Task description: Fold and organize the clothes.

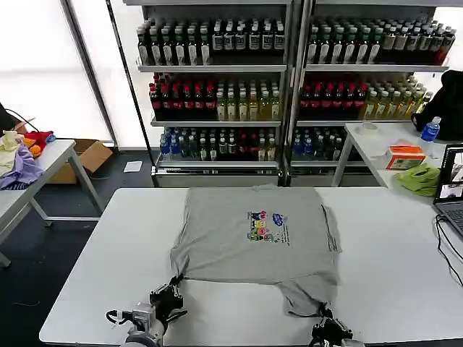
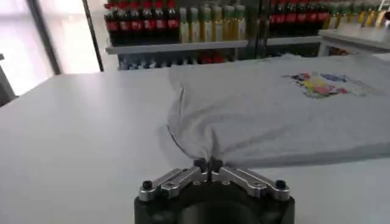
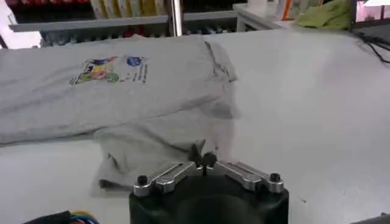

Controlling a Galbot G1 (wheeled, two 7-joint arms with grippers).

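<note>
A light grey shirt (image 1: 217,246) with a small multicoloured chest print lies spread on the white table (image 1: 94,246), its near right part bunched and folded under. My left gripper (image 1: 168,293) sits at the shirt's near left corner, shut on the cloth. In the left wrist view the shirt (image 2: 274,115) draws up to a pinched point at that gripper (image 2: 208,163). My right gripper (image 1: 323,322) is at the near right corner by the table's front edge. In the right wrist view this gripper (image 3: 203,159) is shut with a sliver of the shirt (image 3: 152,97) between its tips.
Shelves of bottles (image 1: 217,94) stand behind the table. A side table at the left carries a colourful garment heap (image 1: 25,148). At the right are a lime-green cloth (image 1: 419,178), a laptop (image 1: 452,188) with cables, and a blue-capped bottle (image 1: 430,130).
</note>
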